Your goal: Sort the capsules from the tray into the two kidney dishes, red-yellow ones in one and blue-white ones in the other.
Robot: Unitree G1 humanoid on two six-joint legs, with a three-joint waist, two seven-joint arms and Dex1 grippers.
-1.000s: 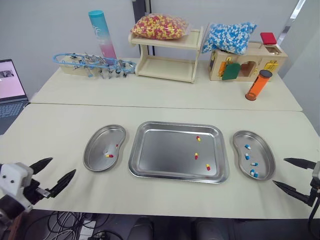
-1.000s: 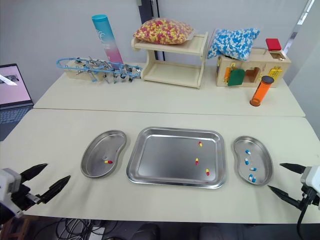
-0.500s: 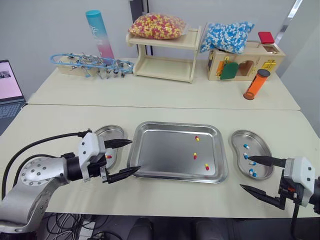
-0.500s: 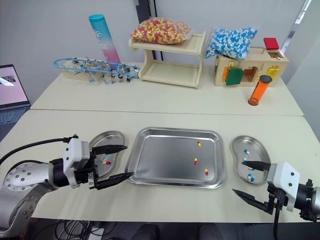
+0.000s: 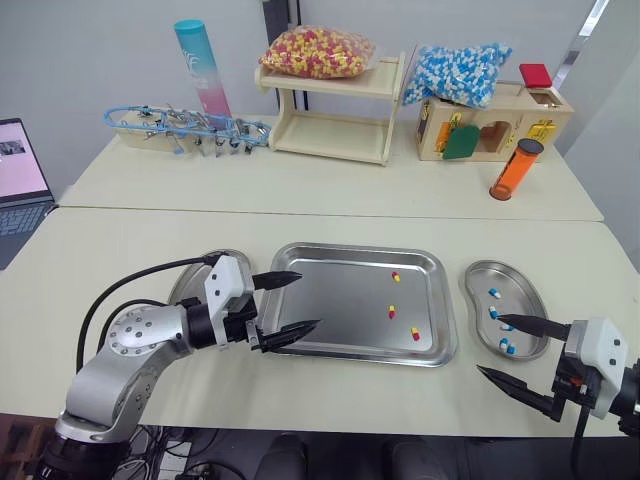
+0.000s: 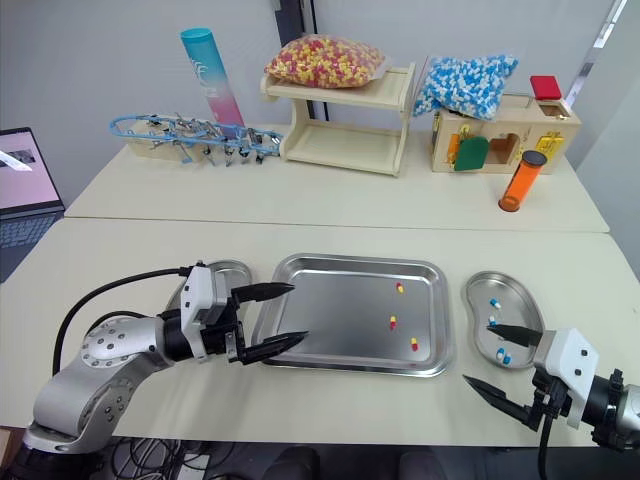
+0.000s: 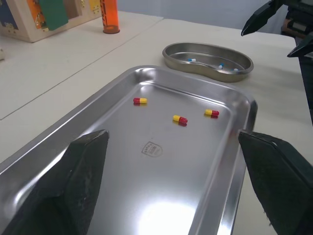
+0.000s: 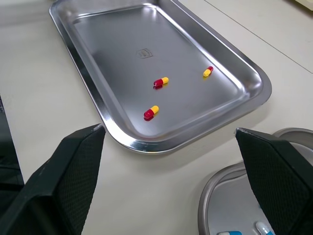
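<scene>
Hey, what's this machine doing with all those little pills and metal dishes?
A two-armed robot is sorting capsules by colour. Three red-yellow capsules lie in the middle tray, not yet moved. Its left end effector is open over the tray's left end, holding nothing. The right end effector, also open and empty, hangs by the right kidney dish, which holds a few blue-white capsules.

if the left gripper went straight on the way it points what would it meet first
Probably the middle red-yellow capsule in the tray, if the left gripper runs low enough; height unclear.
</scene>
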